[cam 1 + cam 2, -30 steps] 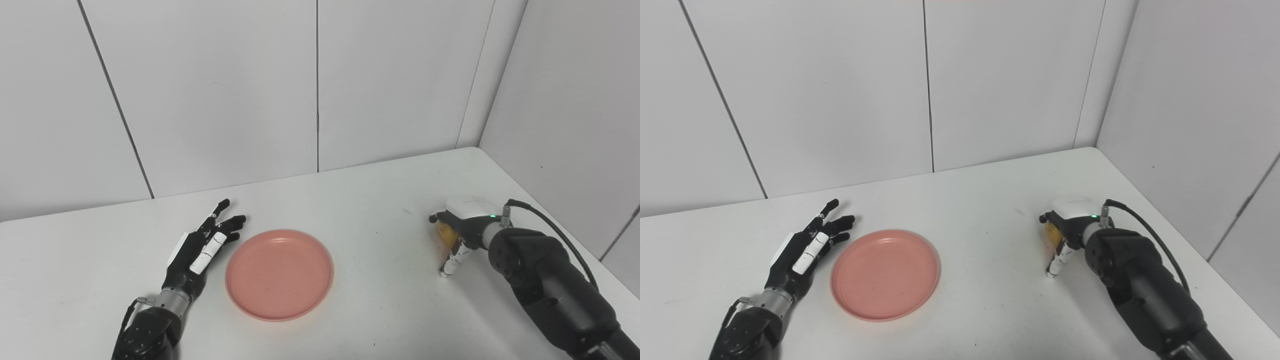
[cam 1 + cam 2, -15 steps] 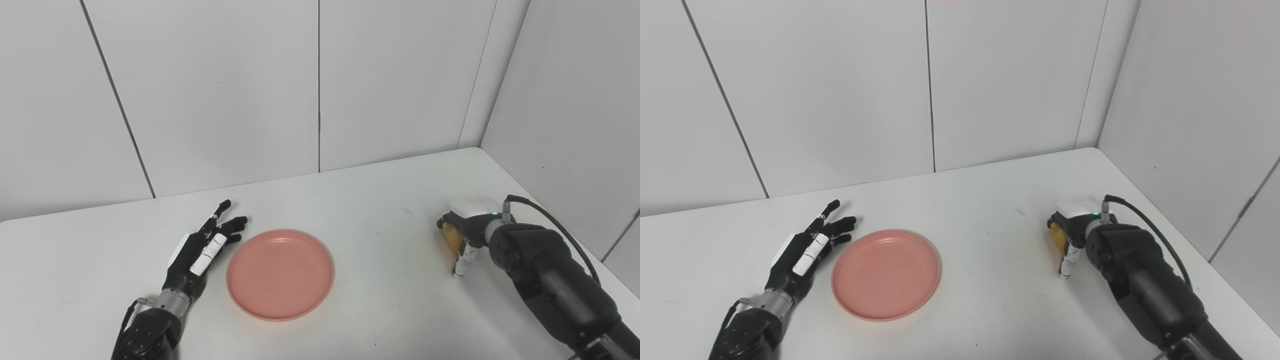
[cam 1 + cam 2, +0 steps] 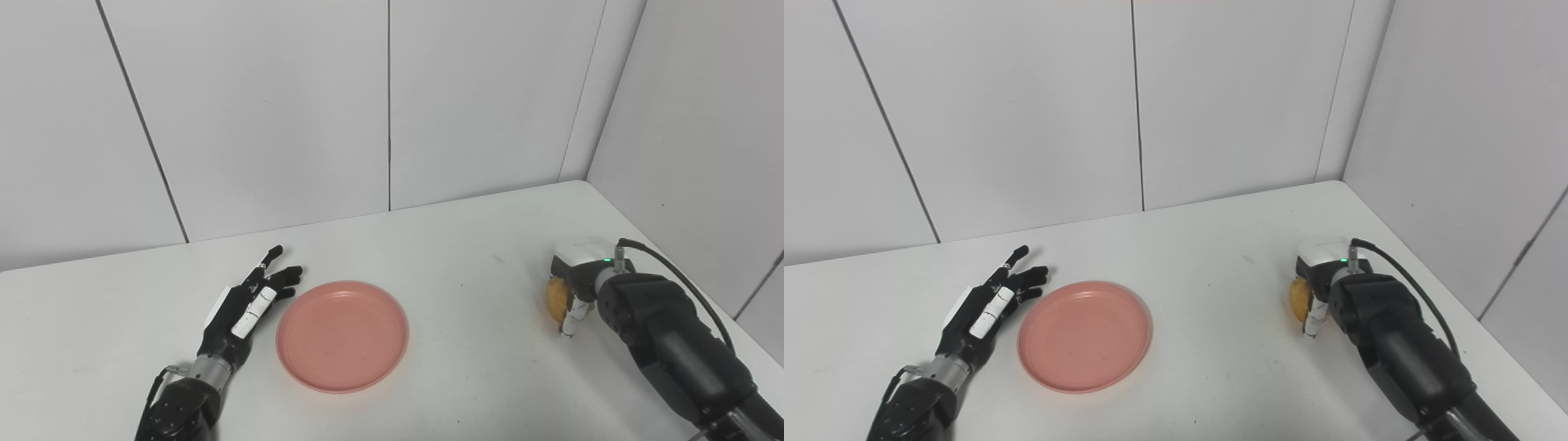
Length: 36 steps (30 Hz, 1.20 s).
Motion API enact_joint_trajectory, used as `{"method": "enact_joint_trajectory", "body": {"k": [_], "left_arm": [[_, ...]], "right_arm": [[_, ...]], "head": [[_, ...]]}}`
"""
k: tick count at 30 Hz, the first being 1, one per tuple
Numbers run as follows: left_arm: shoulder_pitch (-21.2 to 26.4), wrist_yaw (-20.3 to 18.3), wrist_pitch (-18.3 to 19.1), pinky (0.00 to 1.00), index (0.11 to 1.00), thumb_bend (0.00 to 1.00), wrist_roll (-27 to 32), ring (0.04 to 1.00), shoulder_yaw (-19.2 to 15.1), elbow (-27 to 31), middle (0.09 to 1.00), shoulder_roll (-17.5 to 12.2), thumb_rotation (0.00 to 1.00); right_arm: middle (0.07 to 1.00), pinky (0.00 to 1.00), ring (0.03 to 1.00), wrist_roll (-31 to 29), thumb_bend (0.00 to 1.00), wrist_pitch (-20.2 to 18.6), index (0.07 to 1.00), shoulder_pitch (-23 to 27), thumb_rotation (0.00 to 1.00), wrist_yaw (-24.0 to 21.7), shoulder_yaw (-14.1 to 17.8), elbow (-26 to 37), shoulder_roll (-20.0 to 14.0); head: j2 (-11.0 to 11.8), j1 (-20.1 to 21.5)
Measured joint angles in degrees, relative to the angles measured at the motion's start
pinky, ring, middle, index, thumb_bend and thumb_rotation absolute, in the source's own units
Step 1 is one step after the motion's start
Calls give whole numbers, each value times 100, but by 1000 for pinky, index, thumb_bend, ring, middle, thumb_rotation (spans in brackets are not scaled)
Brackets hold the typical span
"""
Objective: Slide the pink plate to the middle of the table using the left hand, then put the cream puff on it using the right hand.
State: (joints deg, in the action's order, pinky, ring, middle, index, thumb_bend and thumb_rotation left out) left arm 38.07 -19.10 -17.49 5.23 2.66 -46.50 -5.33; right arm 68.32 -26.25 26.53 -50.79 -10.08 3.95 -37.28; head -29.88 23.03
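Pink plate (image 3: 342,335): round, shallow, raised rim, salmon pink, lying flat and empty on the white table (image 3: 465,257), lower centre-left of the frame. Cream puff (image 3: 556,298): small, rounded, golden-yellow, at the right of the frame at mid-height, well apart from the plate. It appears low against the table surface; whether it rests on the surface cannot be determined.

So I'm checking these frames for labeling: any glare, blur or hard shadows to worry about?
Left eye view: even, soft light, sharp, no glare on the plate, only faint shadow under it. Right eye view: the same; the puff is mostly hidden by the right hand, not blurred.
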Motion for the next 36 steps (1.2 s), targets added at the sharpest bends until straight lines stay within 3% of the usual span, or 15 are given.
{"method": "enact_joint_trajectory", "body": {"k": [3, 5, 10, 12, 14, 17, 24, 29, 36], "left_arm": [[0, -19, 13, 839, 909, 873, 19, 839, -3, 0, 792, 0, 735], [0, -43, 20, 826, 906, 884, 23, 835, -3, 0, 792, 0, 738], [-87, -58, 95, 823, 904, 874, 22, 826, -1, 181, 793, -6, 738], [-105, -63, 134, 818, 897, 874, 24, 819, -2, 218, 790, -4, 731], [-115, -63, 149, 811, 892, 877, 26, 815, -2, 243, 786, 0, 731], [-119, -63, 151, 810, 888, 882, 26, 811, -7, 247, 779, -4, 732], [-110, -58, 145, 814, 881, 879, 22, 815, 3, 201, 778, 6, 744], [-176, 47, 208, 808, 872, 874, -44, 804, 72, 397, 779, 27, 765], [-246, 256, 333, 802, 858, 873, -93, 817, 160, 570, 783, 99, 792]], "right_arm": [[649, 370, 576, -24, 510, 0, 487, -2, 114, 20, 24, 0, 5], [560, 336, 503, -53, 517, 0, 458, -7, 15, 45, 49, -1, 17], [531, 347, 465, -170, 523, 0, 453, -30, 0, 54, 75, 41, 25], [502, 420, 565, -203, 527, 0, 474, -54, 0, 89, 79, 84, 23], [496, 458, 597, -262, 527, 2, 478, -129, 0, 145, 80, 211, 21], [510, 331, 429, -374, 520, 2, 479, -271, 0, 117, 74, 552, 61], [489, 307, 387, -305, 515, 2, 522, -193, 0, 3, 35, 1452, 385], [463, 248, 378, -453, 514, 79, 524, -85, 0, 73, 42, 1732, 536], [457, 302, 382, -930, 513, 464, 532, -106, 0, 720, 76, 1725, 612]], "head": [[0, 0], [0, 0], [-26, -17], [-44, -26], [-53, -35], [-35, -35], [-35, -114], [-79, -342], [-184, -947]]}}
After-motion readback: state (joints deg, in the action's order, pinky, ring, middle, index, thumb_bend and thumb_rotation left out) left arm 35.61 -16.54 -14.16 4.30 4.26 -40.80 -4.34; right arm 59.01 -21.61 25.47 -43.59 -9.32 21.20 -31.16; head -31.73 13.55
